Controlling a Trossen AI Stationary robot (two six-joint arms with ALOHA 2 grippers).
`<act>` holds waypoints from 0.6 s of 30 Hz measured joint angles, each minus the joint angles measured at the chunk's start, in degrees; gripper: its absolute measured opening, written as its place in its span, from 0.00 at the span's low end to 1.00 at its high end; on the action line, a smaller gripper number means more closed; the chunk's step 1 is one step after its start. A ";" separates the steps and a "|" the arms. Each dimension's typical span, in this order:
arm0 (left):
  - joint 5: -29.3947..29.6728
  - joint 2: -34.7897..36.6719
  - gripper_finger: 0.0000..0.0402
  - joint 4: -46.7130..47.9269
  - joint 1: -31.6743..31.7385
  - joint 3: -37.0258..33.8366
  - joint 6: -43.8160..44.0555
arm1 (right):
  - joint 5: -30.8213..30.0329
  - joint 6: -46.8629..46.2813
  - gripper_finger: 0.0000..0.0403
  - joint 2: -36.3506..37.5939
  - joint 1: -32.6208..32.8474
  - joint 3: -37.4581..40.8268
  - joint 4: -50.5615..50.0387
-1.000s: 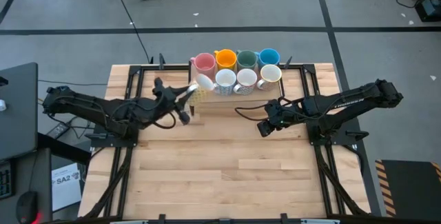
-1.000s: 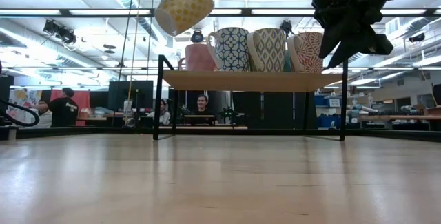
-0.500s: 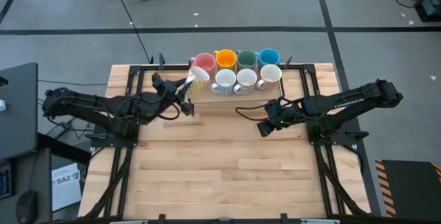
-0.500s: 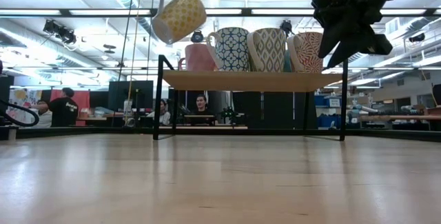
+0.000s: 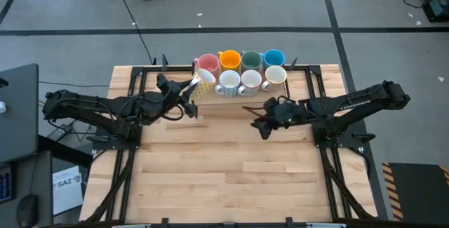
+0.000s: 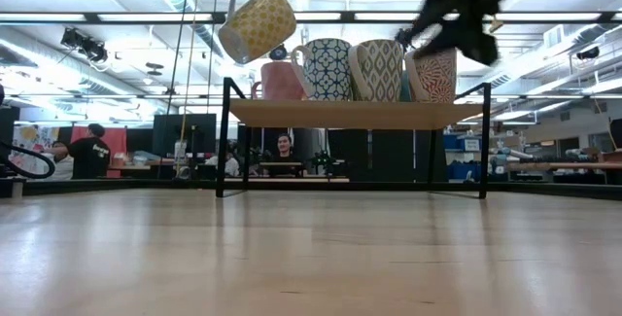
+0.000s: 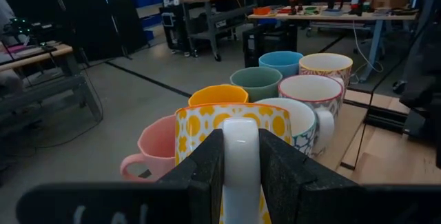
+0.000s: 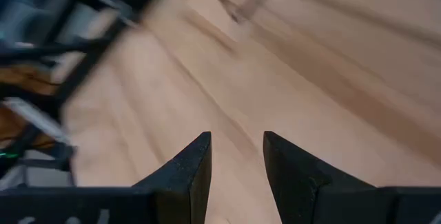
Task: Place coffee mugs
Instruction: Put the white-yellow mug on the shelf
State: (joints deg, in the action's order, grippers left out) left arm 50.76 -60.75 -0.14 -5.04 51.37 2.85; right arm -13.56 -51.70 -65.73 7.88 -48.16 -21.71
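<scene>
Your worktop (image 5: 224, 158) carries a shelf (image 6: 355, 114) with seven mugs already on it. Left tool (image 7: 241, 176) clamps the yellow-patterned mug (image 6: 257, 24) by its handle, tilted above the shelf's open front-left spot; level it before lowering. Right tool (image 8: 236, 156) hangs apart, empty.

Wooden shelf (image 6: 355, 114), perhaps seated people (image 6: 283, 147).

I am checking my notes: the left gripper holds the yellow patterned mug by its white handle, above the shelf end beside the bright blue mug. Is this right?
Not quite. The left gripper does hold the yellow patterned mug by its white handle, but at the wooden shelf end beside the pink mug, not the bright blue mug. The high view shows it.
</scene>
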 joint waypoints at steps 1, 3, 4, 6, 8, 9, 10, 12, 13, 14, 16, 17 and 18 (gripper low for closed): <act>0.00 0.00 0.20 0.02 0.00 0.00 0.00 | 0.02 2.40 0.34 0.00 0.00 0.00 2.77; -0.02 0.00 0.20 0.00 0.00 0.00 0.00 | 0.04 7.88 0.34 0.00 0.00 0.00 8.42; -0.01 0.00 0.20 0.00 0.00 0.00 0.00 | 0.04 11.21 0.34 0.00 -0.14 0.00 11.43; 0.00 0.00 0.20 -0.01 0.00 0.00 0.00 | -0.18 17.75 0.34 0.00 -0.60 0.00 17.38; 0.00 0.00 0.20 -0.04 0.00 0.00 0.00 | -0.57 24.52 0.34 0.00 -1.44 0.00 23.31; 0.00 0.00 0.20 -0.06 0.00 0.00 0.00 | -0.63 27.77 0.34 0.00 -2.05 0.00 26.24; -0.02 0.00 0.20 -0.07 0.00 0.00 0.00 | -0.62 31.20 0.34 0.00 -2.78 0.00 28.83; 0.00 0.00 0.20 -0.07 0.00 0.00 0.00 | 0.28 36.97 0.34 0.00 -4.59 0.00 33.17; 0.00 0.00 0.20 -0.07 0.00 0.00 0.00 | 1.26 39.14 0.34 0.00 -5.69 -0.03 34.59; 0.00 0.00 0.20 -0.07 0.00 0.00 0.03 | 2.48 40.80 0.34 0.00 -7.04 -0.33 35.07; 0.00 0.00 0.20 -0.05 0.00 0.00 0.75 | 5.38 43.05 0.34 -0.13 -9.82 -1.50 34.69; -0.03 0.00 0.20 -0.07 0.00 0.00 1.03 | 7.05 44.09 0.34 -0.46 -11.33 -2.34 34.75; -0.02 -0.02 0.20 -0.08 0.00 0.00 1.03 | 9.13 45.11 0.34 -0.74 -12.73 -3.12 34.73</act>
State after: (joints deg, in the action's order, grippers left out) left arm 50.74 -60.77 -0.22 -5.04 51.37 3.88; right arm -4.43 -6.60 -66.48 -4.85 -51.29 13.02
